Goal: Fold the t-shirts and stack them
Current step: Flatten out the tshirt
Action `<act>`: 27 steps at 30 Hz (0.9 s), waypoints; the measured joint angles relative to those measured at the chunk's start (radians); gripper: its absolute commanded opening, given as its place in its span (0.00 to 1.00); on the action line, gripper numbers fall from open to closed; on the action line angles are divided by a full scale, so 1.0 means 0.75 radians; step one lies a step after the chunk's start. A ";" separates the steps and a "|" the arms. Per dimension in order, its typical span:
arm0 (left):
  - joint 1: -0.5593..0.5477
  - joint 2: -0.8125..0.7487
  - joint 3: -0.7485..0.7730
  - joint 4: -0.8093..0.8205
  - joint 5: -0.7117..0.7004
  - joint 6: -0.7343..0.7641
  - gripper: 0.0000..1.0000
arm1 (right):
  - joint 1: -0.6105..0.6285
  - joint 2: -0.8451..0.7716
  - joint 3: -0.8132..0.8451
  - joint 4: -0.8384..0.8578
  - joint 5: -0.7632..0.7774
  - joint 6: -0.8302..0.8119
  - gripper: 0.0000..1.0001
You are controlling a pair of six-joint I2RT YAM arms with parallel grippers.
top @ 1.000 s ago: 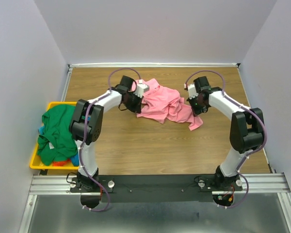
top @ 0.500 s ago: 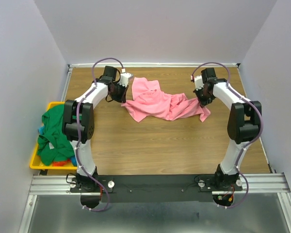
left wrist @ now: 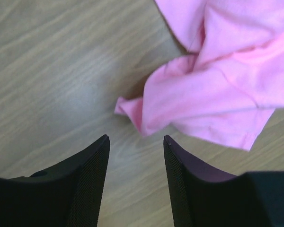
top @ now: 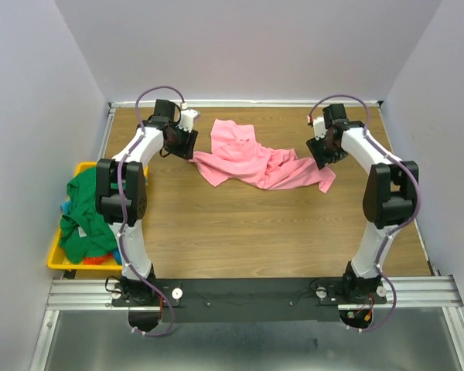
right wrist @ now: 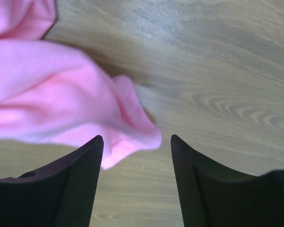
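The wooden surface (top: pixel 240 224) carries the pink t-shirt (top: pixel 255 162), which lies crumpled near the far side. A green t-shirt (top: pixel 85 216) lies in the yellow bin (top: pixel 83 166) at the left edge. The left pincer (left wrist: pixel 135 139) and the right pincer (right wrist: pixel 136 138) both stand open and grip nothing, one at each end of the pink t-shirt.

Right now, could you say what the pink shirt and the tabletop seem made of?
Pink shirt: soft matte knit fabric, probably cotton, judging by its limp folds. Tabletop: wood or wood-look laminate, smooth with slight sheen; grain lines show.
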 measured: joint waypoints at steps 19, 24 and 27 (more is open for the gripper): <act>-0.057 -0.150 -0.184 -0.068 0.066 0.134 0.57 | 0.006 -0.052 -0.164 -0.128 -0.160 0.021 0.44; -0.072 -0.150 -0.190 -0.074 0.071 0.137 0.57 | 0.008 -0.031 -0.234 -0.105 -0.154 0.020 0.43; -0.074 -0.150 -0.199 -0.073 0.073 0.137 0.57 | 0.010 -0.037 -0.263 -0.082 -0.144 0.018 0.40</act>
